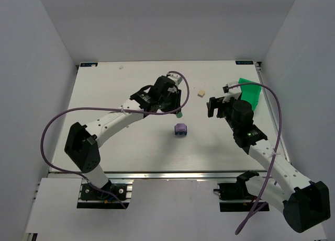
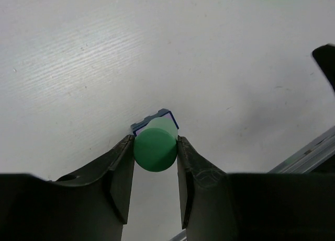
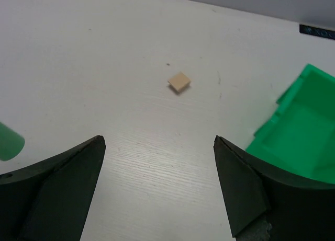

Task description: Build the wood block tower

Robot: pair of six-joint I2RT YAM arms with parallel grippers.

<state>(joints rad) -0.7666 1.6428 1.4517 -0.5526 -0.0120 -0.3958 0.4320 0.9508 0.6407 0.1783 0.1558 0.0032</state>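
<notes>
Left pincer [image 2: 155, 145] closed on a mint green cylinder block [image 2: 155, 153] near the desk's middle; probably light, hard, roll-prone, best gripped across its round sides. Right pincer [image 3: 158, 142] wide open, empty, facing the cream block [image 3: 179, 82].

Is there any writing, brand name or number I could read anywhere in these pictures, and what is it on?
Nothing here can be read as words.
Far-right tag at the back edge of the table: pale lettering on a dark strip, too blurred to read.
Far-left tag at the table's back corner: blue, too small to read.
</notes>
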